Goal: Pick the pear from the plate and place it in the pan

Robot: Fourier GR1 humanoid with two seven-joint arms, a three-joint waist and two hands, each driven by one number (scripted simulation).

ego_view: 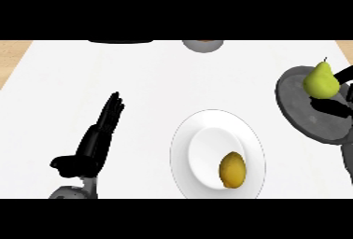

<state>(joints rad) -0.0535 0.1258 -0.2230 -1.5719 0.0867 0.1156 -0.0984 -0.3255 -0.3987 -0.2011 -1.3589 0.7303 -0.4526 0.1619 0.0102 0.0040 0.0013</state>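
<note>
One yellow oval lemon (233,170) lay on one white round plate (185,154); one green pear (321,81), stem up, long axis upright, grasped by right hand (335,106) over one grey pan (298,112); left hand (102,128) released.

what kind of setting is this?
Probably a kitchen counter: a white top with a wood edge, a white plate holding a yellow-brown fruit, and a grey pan with a pear.

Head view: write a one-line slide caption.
Right hand holds the pear over the dark pan; a yellow fruit remains on the white plate; left hand rests open.
</note>
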